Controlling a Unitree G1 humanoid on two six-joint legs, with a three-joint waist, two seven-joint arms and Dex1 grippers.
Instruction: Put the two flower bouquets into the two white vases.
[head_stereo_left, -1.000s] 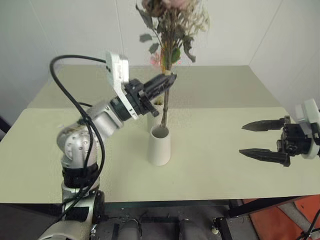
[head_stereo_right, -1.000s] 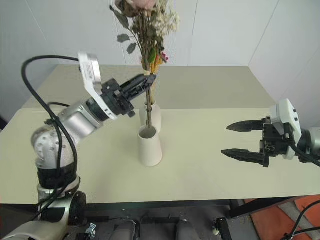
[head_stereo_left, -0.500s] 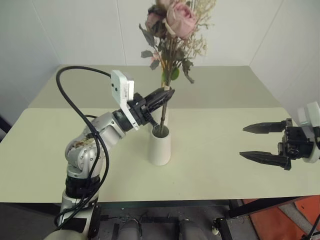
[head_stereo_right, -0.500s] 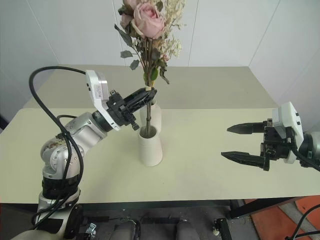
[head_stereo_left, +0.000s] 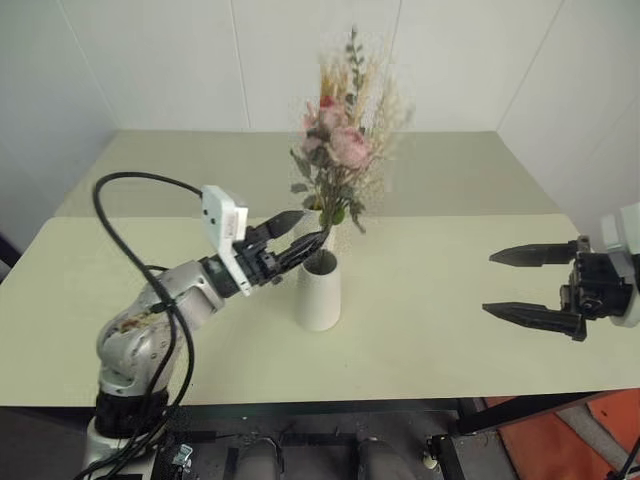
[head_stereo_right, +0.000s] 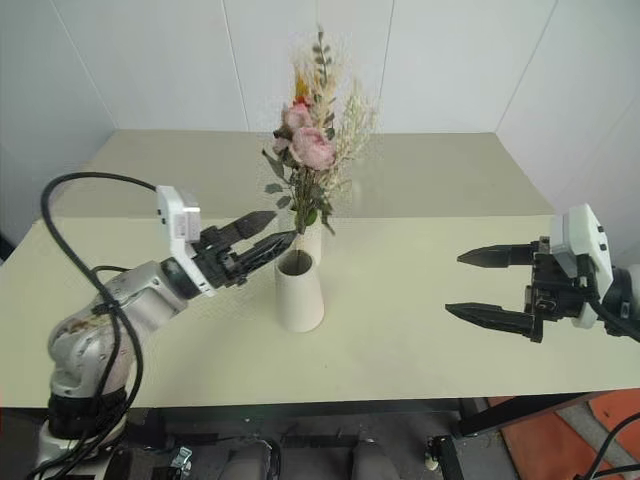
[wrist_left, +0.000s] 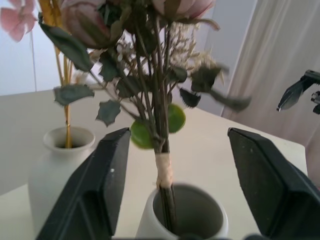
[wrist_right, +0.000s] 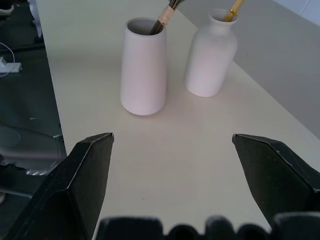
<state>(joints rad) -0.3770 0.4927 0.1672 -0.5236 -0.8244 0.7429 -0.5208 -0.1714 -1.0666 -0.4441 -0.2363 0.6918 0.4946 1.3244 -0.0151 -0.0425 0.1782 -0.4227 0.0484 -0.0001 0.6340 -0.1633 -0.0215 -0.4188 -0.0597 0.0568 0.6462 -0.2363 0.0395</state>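
My left gripper (head_stereo_left: 297, 232) has dropped and let go; its fingers now stand wide either side of the rose bouquet (head_stereo_left: 335, 160), whose stem sits in the cone vase (head_stereo_left: 318, 291). The straw bouquet (wrist_left: 59, 60) is already in the bottle vase (wrist_right: 210, 52) just behind. My right gripper (head_stereo_left: 535, 285) hangs open, well apart, so I judge both placed, with only pulling back left.

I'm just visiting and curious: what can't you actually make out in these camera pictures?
- Rose bouquet: stem end, hidden inside the cone vase, left wrist view.
- Straw bouquet: stems behind the roses, right eye view.
- Bottle vase: its flowers cut off by the edge, right wrist view.
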